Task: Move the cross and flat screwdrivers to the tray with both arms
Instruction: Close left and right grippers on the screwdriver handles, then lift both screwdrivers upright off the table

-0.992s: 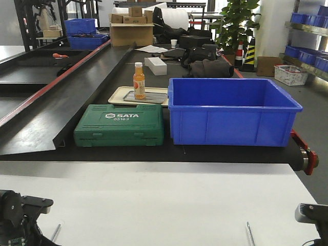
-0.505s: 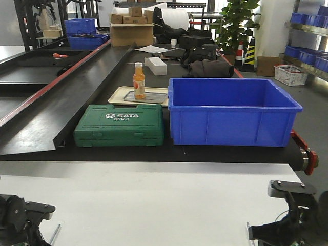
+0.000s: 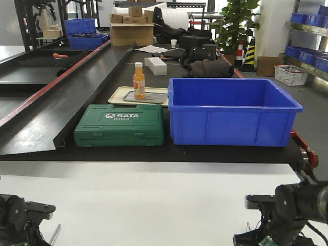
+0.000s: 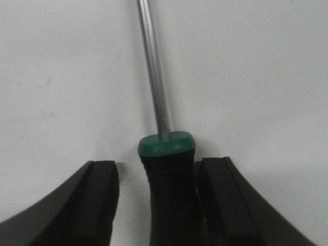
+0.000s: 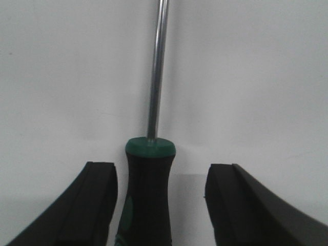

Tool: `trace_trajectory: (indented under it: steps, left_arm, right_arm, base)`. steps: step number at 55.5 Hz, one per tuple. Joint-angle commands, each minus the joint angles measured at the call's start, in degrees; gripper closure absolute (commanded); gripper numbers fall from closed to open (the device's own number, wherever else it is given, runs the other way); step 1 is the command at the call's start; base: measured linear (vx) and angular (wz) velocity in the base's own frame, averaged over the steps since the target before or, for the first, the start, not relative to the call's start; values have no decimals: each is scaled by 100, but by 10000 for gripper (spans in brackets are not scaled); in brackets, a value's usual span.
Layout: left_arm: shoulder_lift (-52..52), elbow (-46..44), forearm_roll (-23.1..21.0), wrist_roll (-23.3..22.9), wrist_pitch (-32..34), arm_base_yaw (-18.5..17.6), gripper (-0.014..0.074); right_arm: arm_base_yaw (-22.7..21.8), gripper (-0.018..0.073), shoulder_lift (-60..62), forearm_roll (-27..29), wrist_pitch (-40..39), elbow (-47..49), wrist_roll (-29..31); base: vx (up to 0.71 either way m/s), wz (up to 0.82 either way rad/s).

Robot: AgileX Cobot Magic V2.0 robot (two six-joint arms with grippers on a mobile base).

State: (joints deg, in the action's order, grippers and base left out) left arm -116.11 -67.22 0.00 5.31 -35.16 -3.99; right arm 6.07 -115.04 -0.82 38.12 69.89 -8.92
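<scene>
In the left wrist view a screwdriver (image 4: 169,200) with a black handle, green collar and steel shaft lies on the white table. My left gripper (image 4: 158,163) is open and straddles the handle; the right finger is close against it and a gap shows on the left. In the right wrist view a second, similar screwdriver (image 5: 146,200) lies between the open jaws of my right gripper (image 5: 161,165), nearer the left finger. Neither tip type shows. The beige tray (image 3: 119,94) sits far back on the black belt. Both arms (image 3: 20,220) (image 3: 287,215) are low at the front table edge.
An orange bottle (image 3: 139,80) stands on the tray. A green SATA tool case (image 3: 120,124) and a big blue bin (image 3: 230,110) stand on the black belt (image 3: 154,152) between the white table (image 3: 154,200) and the tray.
My right arm has swung in and come down over the right screwdriver at the bottom right. The left arm has barely moved.
</scene>
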Motion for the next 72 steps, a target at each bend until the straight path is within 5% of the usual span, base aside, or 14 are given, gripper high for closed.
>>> trace_trajectory:
  steps: [1,21,35,46,55,72]
  left_arm:
    - [218,-131,0,0,154,-3,117]
    - [218,-131,0,0,221,-3,117]
    - [218,-131,0,0,219,-3,141]
    - [218,-131,-34,0,113,-20,319]
    - [267,-131,-185,0,41,-21,605]
    - [1367,-131,-211,127,519,-21,602]
  right_arm:
    - [15,90,120,-77,-137,173,1]
    - [15,133,-168,211,-169,173,6]
    - [15,366,-168,373,-96,173,6]
    - [15,574,-155,415,-43,173,18]
    - [15,573,15,465,-36,173,472]
    - [166,570,1298,682,-423,173,946]
  base:
    - [0,0]
    - [0,0]
    - [0,0]
    - [0,0]
    - [0,0]
    - [0,0]
